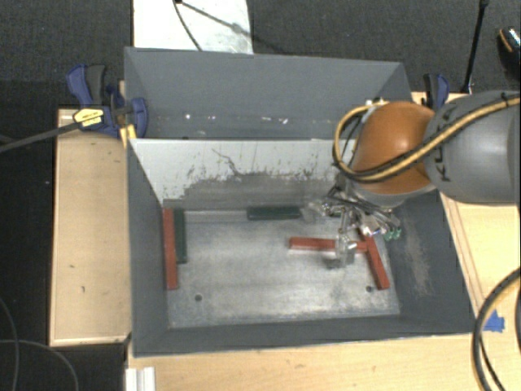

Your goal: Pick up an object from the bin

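The red bar (pixel 309 243) ends seemingly beneath the pincer (pixel 345 250).

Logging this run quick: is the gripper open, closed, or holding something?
Gripper: cannot be told; it is low over the right end of the red bar lying mid-bin.

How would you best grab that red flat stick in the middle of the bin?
Probably from straight above, mid-length on the red flat stick, gripping across its narrow width: it lies flat, with bare bin floor along both long edges.
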Controlling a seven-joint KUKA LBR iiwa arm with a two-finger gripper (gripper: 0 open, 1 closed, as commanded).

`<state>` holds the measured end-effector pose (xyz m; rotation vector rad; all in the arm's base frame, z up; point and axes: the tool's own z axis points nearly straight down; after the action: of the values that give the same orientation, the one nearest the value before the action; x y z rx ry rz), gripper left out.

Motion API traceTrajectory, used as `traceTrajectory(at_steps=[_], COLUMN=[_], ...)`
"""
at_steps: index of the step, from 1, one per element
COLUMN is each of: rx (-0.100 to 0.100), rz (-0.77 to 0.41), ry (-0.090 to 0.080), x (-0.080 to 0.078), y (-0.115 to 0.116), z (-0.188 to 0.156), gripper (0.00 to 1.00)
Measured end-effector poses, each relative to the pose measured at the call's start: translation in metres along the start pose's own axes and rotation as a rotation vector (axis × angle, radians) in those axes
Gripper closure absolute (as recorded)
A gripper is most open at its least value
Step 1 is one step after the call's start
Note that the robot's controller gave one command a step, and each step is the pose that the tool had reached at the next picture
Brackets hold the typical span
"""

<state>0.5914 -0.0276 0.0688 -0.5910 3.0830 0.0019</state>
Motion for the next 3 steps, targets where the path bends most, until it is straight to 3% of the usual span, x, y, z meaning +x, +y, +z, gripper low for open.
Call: traceTrajectory(at_steps=[1,2,3], rx=[0.001,0.001,0.004], rz=[0.002,-0.035,-0.064], ry=[-0.003,-0.001,-0.008], x=[-0.001,-0.009,0.01], y=[-0.001,0.021,0.035], z=[-0.002,-0.002,-0.124], gripper=[1.0,1.0,1.0])
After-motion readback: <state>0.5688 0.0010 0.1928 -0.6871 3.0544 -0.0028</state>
